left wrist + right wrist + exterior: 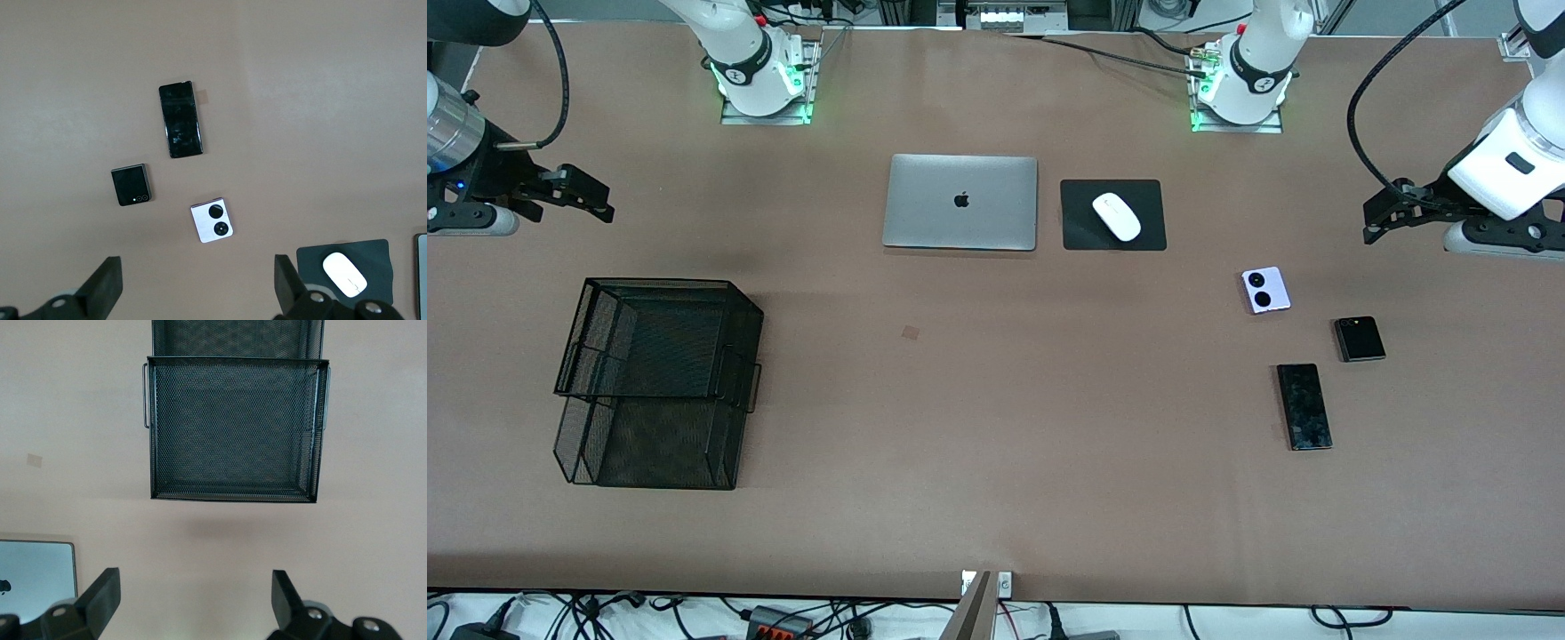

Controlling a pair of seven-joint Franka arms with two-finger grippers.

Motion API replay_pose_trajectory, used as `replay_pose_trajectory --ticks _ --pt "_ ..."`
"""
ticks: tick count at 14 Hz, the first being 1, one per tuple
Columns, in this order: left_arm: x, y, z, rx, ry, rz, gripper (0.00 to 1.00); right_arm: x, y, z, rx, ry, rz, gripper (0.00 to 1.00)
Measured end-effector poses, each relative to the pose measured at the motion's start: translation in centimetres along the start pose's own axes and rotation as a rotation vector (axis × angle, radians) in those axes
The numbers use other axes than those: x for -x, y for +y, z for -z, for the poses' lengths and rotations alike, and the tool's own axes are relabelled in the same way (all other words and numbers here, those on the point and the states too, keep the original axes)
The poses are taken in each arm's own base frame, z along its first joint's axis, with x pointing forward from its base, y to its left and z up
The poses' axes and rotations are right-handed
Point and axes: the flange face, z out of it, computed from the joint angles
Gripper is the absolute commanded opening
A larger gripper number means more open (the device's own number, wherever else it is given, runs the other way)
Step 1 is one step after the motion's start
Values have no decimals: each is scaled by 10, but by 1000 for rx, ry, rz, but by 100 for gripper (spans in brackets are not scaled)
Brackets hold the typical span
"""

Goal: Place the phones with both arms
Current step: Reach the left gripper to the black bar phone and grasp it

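All three phones are laid nearer the front camera than the mouse pad (1112, 215), under the spread-open left tool (1371, 220); the right tool (605, 203) is parked open above the mesh tray (660, 296).

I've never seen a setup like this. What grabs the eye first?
Three phones lie together toward the left arm's end of the table: a lilac phone, a small black phone and a long black phone nearest the front camera. A black mesh tray sits toward the right arm's end. A closed silver laptop lies mid-table.
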Motion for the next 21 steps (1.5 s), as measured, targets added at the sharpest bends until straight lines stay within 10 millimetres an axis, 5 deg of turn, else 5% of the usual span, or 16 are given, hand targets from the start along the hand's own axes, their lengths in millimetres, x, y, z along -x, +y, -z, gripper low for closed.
replay_pose_trajectory --ticks 14,16,21 --pt "-1 2 -12 2 -49 -5 100 0 0 0 0 0 0 100" --pt "-11 1 -45 6 -114 -10 100 0 0 0 0 0 0 100" --pt "-66 -19 -194 13 -189 17 100 0 0 0 0 0 0 100"
